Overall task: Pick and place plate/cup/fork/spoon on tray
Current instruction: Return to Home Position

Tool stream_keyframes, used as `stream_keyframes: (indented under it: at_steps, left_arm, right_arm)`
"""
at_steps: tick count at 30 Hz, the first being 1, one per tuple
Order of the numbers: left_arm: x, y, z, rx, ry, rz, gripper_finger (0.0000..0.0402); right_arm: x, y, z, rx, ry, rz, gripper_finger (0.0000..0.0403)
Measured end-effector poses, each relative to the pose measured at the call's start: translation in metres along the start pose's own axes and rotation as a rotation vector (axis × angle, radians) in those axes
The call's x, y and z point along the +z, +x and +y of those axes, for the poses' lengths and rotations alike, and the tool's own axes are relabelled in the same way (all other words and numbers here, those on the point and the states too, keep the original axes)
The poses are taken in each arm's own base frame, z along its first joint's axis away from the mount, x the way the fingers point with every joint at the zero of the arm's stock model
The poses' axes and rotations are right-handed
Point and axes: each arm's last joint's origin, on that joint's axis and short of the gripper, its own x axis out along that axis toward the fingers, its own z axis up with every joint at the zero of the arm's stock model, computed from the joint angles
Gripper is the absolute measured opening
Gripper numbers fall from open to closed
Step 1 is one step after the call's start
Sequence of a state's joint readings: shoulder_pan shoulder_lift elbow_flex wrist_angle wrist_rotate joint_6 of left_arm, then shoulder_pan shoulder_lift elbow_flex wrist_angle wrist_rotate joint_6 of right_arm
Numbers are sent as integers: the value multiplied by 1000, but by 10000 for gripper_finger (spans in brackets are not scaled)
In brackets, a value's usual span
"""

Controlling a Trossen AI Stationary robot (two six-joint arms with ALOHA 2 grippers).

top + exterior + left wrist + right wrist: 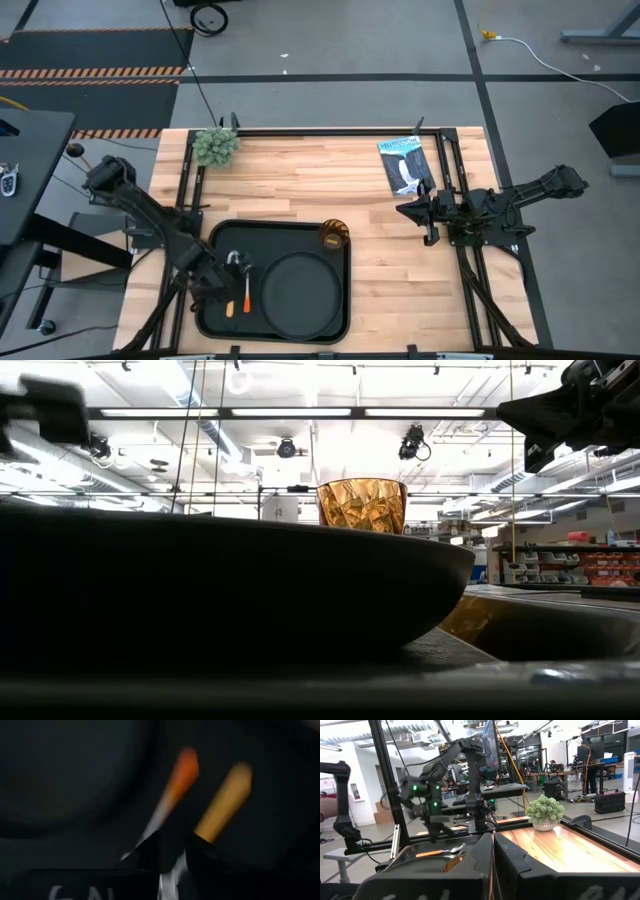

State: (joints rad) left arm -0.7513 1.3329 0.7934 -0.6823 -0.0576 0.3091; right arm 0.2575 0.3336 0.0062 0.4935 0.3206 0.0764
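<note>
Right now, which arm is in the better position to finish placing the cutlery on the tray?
Left. The left gripper is low over the tray, beside the orange-handled utensils. The right gripper waits off to the side, over bare wood.

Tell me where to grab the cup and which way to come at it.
Take the cup by its rim, coming straight down from above, with one finger inside the wall and one outside. It stands upright with its mouth open in the far right corner of the tray. The plate is close beside it, so a side approach looks cramped. The right hand, waiting at the table's right side, seems handier.
</note>
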Motion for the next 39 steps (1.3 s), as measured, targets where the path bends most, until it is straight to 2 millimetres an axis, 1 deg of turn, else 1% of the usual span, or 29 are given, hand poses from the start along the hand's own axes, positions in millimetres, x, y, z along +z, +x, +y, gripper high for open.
stream_keyframes:
  at_steps: [4,7,9,12,17,19,24,27,29,33,36,39]
  left_arm:
    - [4,-9,3,77,-185,-287,68]
    - [8,-18,8,198,-327,-491,51]
    - [14,-28,13,286,-387,-629,42]
    - [24,-49,20,398,-423,-845,34]
    - [36,-76,25,448,-467,-1143,35]
    - [38,-85,26,458,-482,-1234,37]
    - [40,-100,28,473,-507,-1397,40]
    - [38,-110,27,512,-471,-1435,38]
    - [36,-108,26,515,-454,-1385,36]
    - [33,-95,25,494,-443,-1252,35]
    - [21,-81,22,485,-442,-1194,38]
    - [8,-71,18,469,-441,-1198,39]
  right_arm:
    - [0,0,0,0,0,0,23]
    - [0,0,0,0,0,0,23]
    - [0,0,0,0,0,0,23]
    - [0,0,0,0,0,0,23]
    - [0,0,0,0,0,0,23]
    - [0,0,0,0,0,0,23]
    - [0,0,0,0,0,0,23]
    - [0,0,0,0,0,0,23]
    - [0,0,0,1,0,0,23]
    - [0,0,0,0,0,0,23]
    - [0,0,0,1,0,0,23]
    - [0,0,0,0,0,0,23]
